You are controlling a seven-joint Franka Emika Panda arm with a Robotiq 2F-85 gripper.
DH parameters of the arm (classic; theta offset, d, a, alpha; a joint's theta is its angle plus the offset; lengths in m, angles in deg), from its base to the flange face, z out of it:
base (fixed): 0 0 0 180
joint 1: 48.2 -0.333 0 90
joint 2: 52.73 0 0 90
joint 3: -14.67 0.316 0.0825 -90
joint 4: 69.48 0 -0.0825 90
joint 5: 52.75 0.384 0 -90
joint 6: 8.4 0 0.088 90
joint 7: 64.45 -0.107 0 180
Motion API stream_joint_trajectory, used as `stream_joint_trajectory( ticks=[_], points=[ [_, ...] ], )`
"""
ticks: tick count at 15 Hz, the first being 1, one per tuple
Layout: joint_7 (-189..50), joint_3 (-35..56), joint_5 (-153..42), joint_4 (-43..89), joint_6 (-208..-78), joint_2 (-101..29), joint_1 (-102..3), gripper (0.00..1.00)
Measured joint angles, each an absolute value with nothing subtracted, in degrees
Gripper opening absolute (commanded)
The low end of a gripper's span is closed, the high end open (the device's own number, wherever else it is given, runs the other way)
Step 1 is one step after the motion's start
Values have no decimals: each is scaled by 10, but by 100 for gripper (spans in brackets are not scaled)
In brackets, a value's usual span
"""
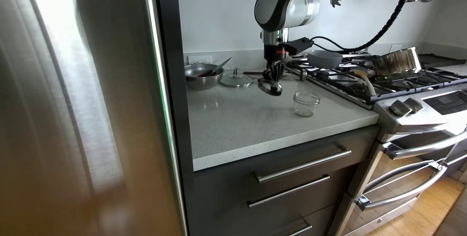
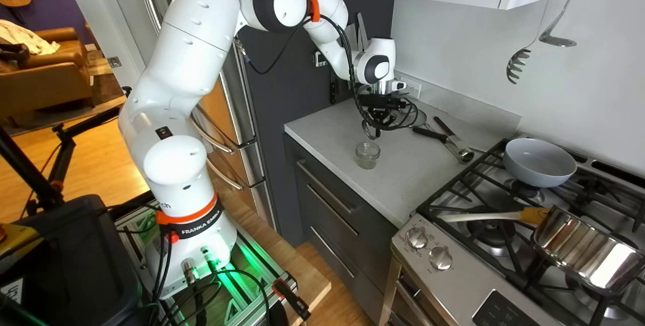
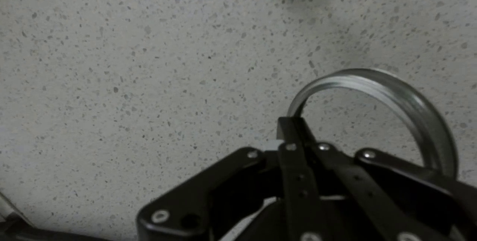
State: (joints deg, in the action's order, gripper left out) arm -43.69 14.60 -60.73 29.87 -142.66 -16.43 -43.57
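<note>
Operator: List the installation, largest unit first.

Technician: In an exterior view, the fridge [image 1: 84,101] fills one side. The stove [image 2: 453,290] adjoins the counter [image 1: 237,130] at the end opposite the fridge. The arm [image 2: 176,64] reaches out and down over the counter.

Operator: Specify the loads on stove and counter.

Technician: The stove carries a pot [image 1: 397,62] and a gray bowl [image 2: 534,178], set apart from each other. A steel bowl [image 1: 204,82] stands at the fridge end of the counter (a utensil [image 1: 223,64] projects over its rim), and a lid [image 1: 237,80] lies just beside it.

Operator: Give the position of the gripper [image 3: 293,121].

Technician: The gripper points downward above the counter, near the jar [image 1: 305,104]. The jar stands upright on the counter surface; in the wrist view, only its edge shows at the top border.

Operator: Locate the final item and confirm the grip.

Technician: The ring [image 3: 421,118] is in the gripper. The fingertips [image 3: 288,131] are closed together, clamped on one side of its band, and the remainder of the ring projects sideways from them. In both exterior views the ring shows tilted; it hangs clear of the counter. Ring and jar are near each other, not touching.
</note>
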Motion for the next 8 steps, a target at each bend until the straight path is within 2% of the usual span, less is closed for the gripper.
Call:
stream_joint_trajectory(
  ticks=[6, 8],
  points=[
    [-483, 145, -608, 280, -1406, -145, -448, 1],
    [-492, 144, -608, 274, -1405, -139, -452, 10]
  ],
)
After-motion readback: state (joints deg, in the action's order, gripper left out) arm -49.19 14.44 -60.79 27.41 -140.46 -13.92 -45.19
